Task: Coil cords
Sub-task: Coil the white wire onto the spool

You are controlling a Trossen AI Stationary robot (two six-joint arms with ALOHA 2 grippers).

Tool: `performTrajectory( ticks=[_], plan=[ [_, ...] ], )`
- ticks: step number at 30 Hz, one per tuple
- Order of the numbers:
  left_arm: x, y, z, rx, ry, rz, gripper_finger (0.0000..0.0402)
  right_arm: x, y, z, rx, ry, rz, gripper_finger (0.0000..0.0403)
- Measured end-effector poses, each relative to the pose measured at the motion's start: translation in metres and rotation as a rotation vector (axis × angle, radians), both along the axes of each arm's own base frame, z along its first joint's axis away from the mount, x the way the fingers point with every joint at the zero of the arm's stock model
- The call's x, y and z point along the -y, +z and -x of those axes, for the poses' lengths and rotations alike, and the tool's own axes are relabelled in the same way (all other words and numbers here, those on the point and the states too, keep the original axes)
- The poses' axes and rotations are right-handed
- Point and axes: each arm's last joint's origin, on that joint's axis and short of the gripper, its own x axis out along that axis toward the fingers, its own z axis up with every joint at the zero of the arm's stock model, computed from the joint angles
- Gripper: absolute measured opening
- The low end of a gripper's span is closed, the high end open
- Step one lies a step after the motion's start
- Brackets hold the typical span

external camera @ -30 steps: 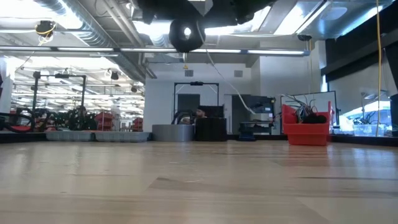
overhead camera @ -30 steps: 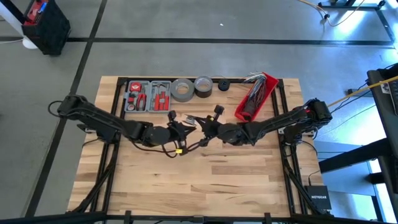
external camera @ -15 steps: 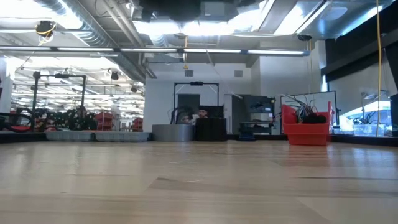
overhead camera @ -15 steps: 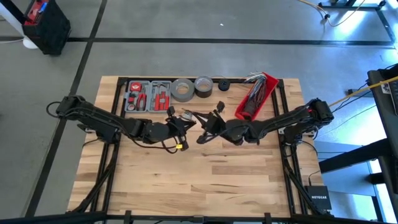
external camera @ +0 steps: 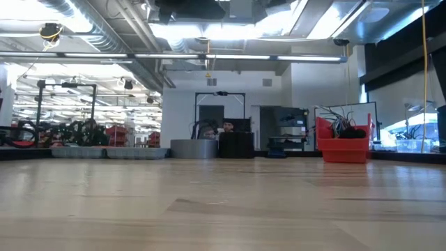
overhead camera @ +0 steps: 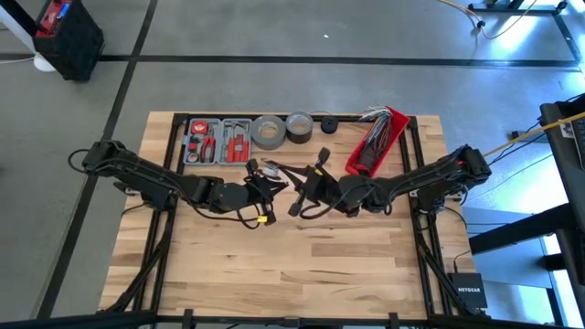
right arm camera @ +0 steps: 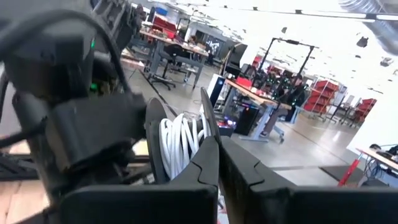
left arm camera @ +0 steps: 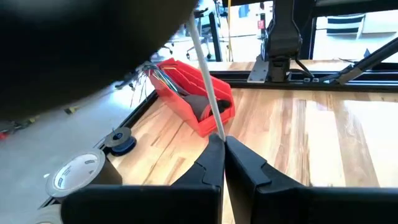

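The thin white cable (overhead camera: 274,170) is up in the air between my two grippers, above the middle of the table. My left gripper (overhead camera: 267,183) (left arm camera: 222,144) is shut on a straight run of it (left arm camera: 205,74). My right gripper (overhead camera: 302,188) (right arm camera: 214,148) is shut right beside a coil of several white turns (right arm camera: 177,143). The straight run rises from my left fingers toward the dark body of the right arm. The black disc piece cannot be made out for sure. In the low view only dark arm parts (external camera: 195,7) show at the top. My left gripper pinches a single strand of the white cable (left arm camera: 219,129) between its two fingertips. The strand runs on away from the tips, straight and taut, clear of the table. My right gripper is shut with a thin dark edge (right arm camera: 206,115) rising from between its fingertips, next to the coil. Whether that is part of the cable I cannot tell. The coil is clear of the table.
Along the far edge stand a grey tool tray (overhead camera: 218,140), two tape rolls (overhead camera: 268,131) (overhead camera: 299,125), a small black roll (overhead camera: 328,125) and a red bin of wires (overhead camera: 375,142) (external camera: 343,143). The bare wood of the near half (overhead camera: 292,256) lies below the arms.
The black disc with its cable, which hung in the low view a second ago, has gone up out of that view. My right gripper has risen. Both grippers stay close together and shut.
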Motion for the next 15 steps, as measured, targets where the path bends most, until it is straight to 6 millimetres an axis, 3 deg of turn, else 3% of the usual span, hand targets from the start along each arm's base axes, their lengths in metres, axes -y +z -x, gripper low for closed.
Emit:
performTrajectory(
  ticks=[15],
  plan=[
    [-0.001, -0.007, 0.003, -0.068, 0.015, -0.026, 0.0000, -0.016, 0.036, 0.008, 0.034, 0.007, 0.063, 0.0005]
  ],
)
